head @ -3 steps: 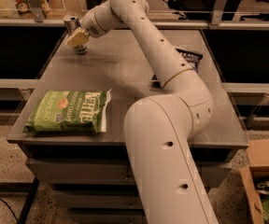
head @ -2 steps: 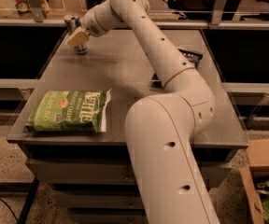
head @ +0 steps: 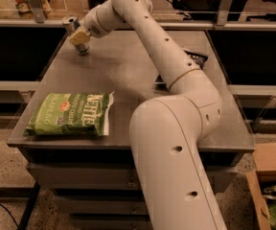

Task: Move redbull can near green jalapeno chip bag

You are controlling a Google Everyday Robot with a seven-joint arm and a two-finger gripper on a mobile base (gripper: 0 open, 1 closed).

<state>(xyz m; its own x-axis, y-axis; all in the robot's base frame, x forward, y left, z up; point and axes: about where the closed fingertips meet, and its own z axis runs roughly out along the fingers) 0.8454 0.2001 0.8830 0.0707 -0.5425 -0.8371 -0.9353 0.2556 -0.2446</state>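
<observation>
claw (head: pixel 79 36) closing around can (head: pixel 72 23) at far-left corner of surface (head: pixel 128 73) | green bag (head: pixel 68 115) at near-left edge, well apart | risk: loose grip may let tilted can slip or topple in transit

redbull can (head: pixel 72 24): shiny metal | green jalapeno chip bag (head: pixel 68 115): glossy film | tool (head: pixel 79 36) closing around can: matt tan

Tan tool (head: pixel 79 36) on silver redbull can (head: pixel 72 23); bright green jalapeno chip bag (head: pixel 68 115) (white lettering).

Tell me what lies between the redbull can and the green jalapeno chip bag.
Only bare table, in the camera view. The gripper is at the redbull can; the green jalapeno chip bag lies front-left.
</observation>
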